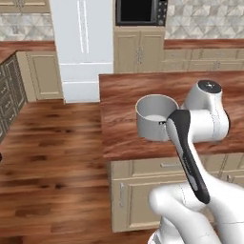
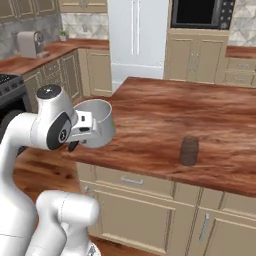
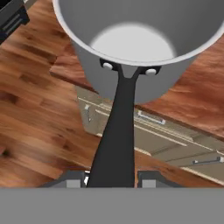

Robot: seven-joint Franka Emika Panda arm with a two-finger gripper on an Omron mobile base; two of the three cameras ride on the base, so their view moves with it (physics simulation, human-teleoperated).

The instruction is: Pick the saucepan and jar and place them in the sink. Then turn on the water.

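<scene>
Saucepan (image 3: 135,48) handle (image 3: 117,131) clamped between gripper (image 3: 114,178) fingers (image 3: 74,178) — pot ahead

one saucepan (image 1: 155,116) is showing, with one black handle (image 3: 117,140); one jar (image 2: 189,150) is standing on one wooden counter (image 2: 170,115); one white fridge (image 1: 83,45) and one dark microwave (image 2: 201,13) are sitting behind

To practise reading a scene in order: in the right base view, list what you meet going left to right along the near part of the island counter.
Robot arm → tool, shut on the handle → saucepan → jar.
</scene>
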